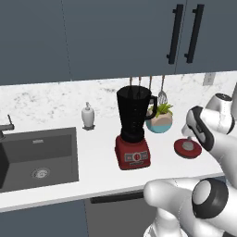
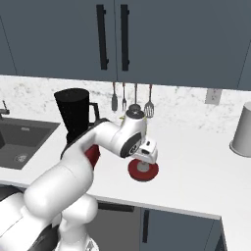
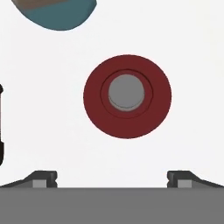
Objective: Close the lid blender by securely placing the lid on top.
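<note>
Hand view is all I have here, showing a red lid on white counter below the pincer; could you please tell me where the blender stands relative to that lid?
Observer: The blender stands on the counter to the left of the lid in the left base view, apart from it.
Operator: Thank you. Is its jar open on top?
Observer: Yes, the black jar has nothing on it; its rim is bare.
Operator: And what is the teal thing at my top edge?
Observer: A round plant pot with a small green plant, against the wall between blender and lid.
Operator: Is the pincer touching the lid?
Observer: No, the pincer is open above it.
</note>
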You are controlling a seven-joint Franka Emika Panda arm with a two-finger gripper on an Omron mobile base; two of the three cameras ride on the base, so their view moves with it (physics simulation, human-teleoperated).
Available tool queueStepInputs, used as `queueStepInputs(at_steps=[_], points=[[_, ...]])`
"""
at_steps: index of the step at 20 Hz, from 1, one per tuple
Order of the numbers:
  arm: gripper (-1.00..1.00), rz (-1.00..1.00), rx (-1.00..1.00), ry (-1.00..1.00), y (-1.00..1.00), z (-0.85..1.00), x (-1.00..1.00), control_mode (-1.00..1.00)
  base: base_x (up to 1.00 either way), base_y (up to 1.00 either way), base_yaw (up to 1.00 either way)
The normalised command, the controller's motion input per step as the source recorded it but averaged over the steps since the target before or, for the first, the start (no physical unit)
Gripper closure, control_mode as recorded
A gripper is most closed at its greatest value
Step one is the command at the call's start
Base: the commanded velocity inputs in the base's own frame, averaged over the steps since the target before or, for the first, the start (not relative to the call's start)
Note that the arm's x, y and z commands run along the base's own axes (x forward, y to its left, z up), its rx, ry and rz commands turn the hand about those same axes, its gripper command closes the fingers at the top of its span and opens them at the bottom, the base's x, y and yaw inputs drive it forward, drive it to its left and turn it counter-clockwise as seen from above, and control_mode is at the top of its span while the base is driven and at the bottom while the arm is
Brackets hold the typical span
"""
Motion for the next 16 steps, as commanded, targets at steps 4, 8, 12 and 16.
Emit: queueStepInputs(at_steps=[4, 8, 12, 16], points=[[-1.00, 0.00, 0.00, 0.01, -0.10, -0.24, 0.25, -1.00, 0.00, 0.00, 0.00], [-1.00, 0.00, 0.00, 0.00, -0.04, -0.18, 0.20, -1.00, 0.00, 0.00, 0.00], [-1.00, 0.00, 0.00, 0.00, -0.07, -0.19, 0.16, -1.00, 0.00, 0.00, 0.00], [-1.00, 0.00, 0.00, 0.00, -0.01, -0.23, 0.14, -1.00, 0.00, 0.00, 0.00]])
